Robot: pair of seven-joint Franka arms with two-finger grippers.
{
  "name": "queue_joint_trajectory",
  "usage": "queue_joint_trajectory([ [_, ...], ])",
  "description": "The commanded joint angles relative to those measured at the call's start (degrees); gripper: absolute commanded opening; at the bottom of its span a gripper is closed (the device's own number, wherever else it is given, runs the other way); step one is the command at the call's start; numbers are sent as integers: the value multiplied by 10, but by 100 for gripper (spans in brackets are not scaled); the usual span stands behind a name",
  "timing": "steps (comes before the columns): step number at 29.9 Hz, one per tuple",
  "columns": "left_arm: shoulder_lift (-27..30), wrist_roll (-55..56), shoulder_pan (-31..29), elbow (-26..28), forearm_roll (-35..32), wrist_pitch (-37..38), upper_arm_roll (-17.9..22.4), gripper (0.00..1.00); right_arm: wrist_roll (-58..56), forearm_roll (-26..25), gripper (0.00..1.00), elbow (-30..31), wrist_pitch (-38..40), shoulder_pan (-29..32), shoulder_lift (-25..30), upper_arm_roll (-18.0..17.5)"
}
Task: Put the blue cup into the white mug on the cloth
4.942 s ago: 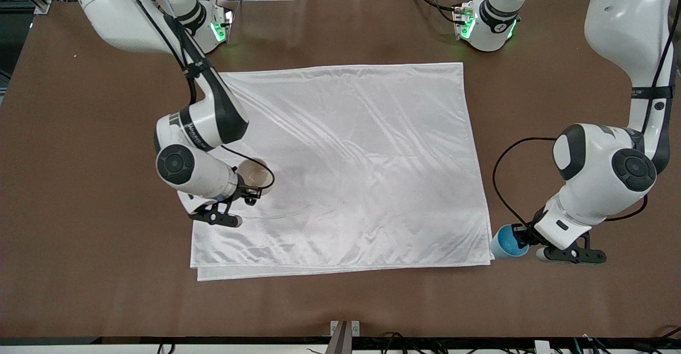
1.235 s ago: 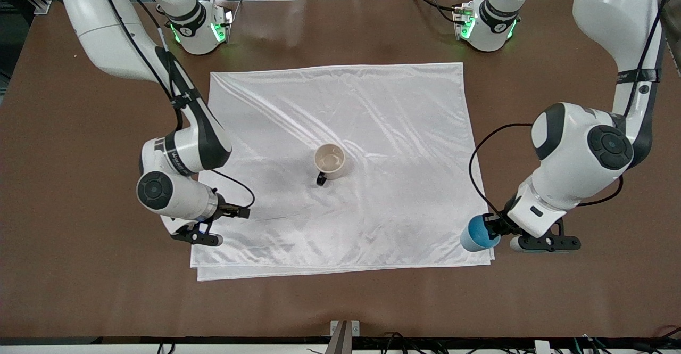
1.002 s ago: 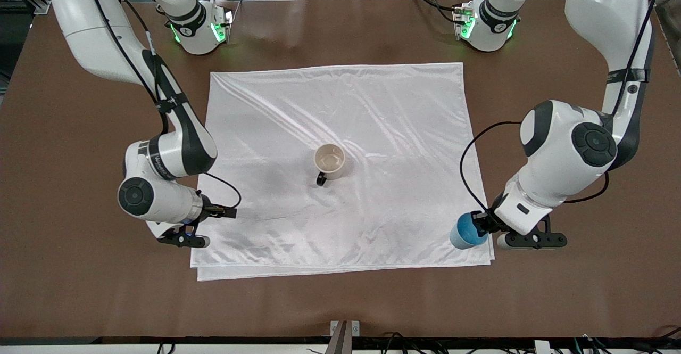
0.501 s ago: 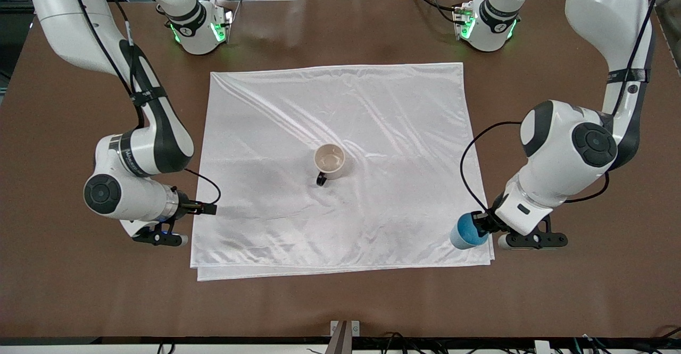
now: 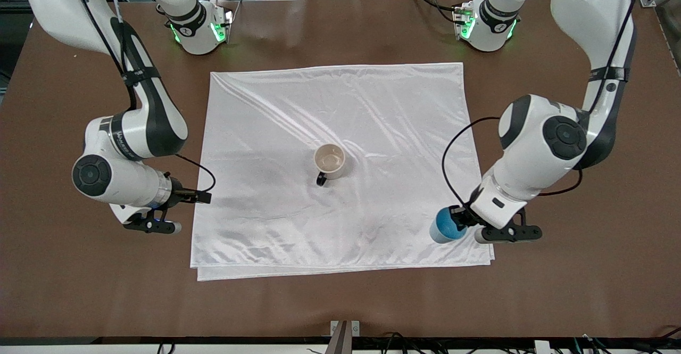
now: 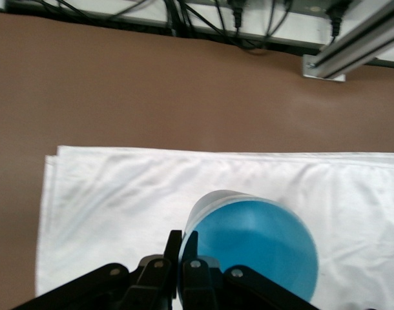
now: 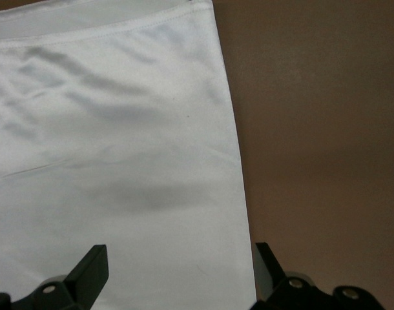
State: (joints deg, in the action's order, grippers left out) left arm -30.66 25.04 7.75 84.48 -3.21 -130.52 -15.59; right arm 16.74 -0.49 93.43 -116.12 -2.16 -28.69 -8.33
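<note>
A: Start at the right arm's end. What is there?

B: The right pincer hangs over the edge of the cloth at that end. Its wrist view shows the fingers spread wide with only cloth and bare desk under them. I take that arm to be waiting.

A: And the middle?

B: The mug stands upright on the cloth, about at its centre, mouth up and empty. Its black handle points toward the front camera.

A: Then the left arm's end?

B: The left pincer is pinching the cup by its wall: in the left wrist view the fingers sit pressed on the rim of the cup, one inside and one outside. The cup is carried mouth up above the cloth's corner nearest the front camera at the left arm's end.

A: So which way must it go?

B: From the cup, the mug lies toward the right arm's end and farther from the front camera, well apart. The left arm alone holds the load, so I judge the carry is its job: bring the cup over the mug's mouth, keep it upright, then lower. The cup looks slightly narrower than the mug, so alignment matters.
</note>
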Motion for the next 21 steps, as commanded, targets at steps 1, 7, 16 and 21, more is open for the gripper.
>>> queue_joint_trajectory([
  [1,17,56,37,10,1,5,5,0,-4,-9,100,59,-5,10,57,-10],
  [7,22,84,67,10,-2,10,5,0,-14,-8,100,99,-5,10,99,-10],
  [16,31,89,123,10,-14,44,6,0,-41,-5,100,157,-4,11,160,-10],
  [21,37,121,154,10,-14,64,7,0,-41,-4,100,157,2,11,169,-11],
])
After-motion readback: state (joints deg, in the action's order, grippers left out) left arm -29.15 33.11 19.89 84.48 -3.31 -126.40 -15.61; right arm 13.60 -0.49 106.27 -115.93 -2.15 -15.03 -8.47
